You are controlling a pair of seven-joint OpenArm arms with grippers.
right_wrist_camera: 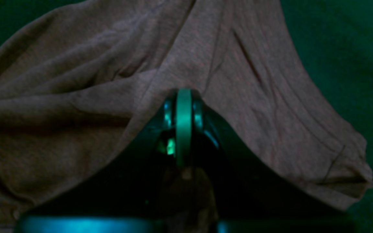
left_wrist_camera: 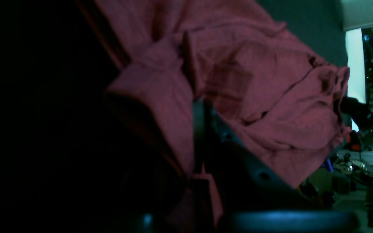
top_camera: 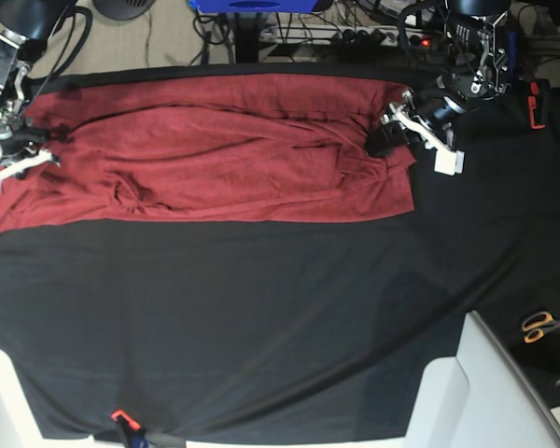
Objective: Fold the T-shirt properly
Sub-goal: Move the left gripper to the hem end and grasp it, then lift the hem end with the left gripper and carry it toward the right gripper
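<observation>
Base view: evenly lit, sharp, soft shadows. Both wrist views: dim, blurred, left half of left wrist view black; right wrist view carries green cast.

A robotics lab: black-draped workbench [top_camera: 261,317], cables and power strips [top_camera: 355,35] on the floor behind.

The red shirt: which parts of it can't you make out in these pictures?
- T-shirt, base view: sleeves and collar lost among folds.
- Left wrist view: left gripper too dark; cloth covers its tips.
- Right wrist view: right gripper blocks the pinched cloth.
</observation>
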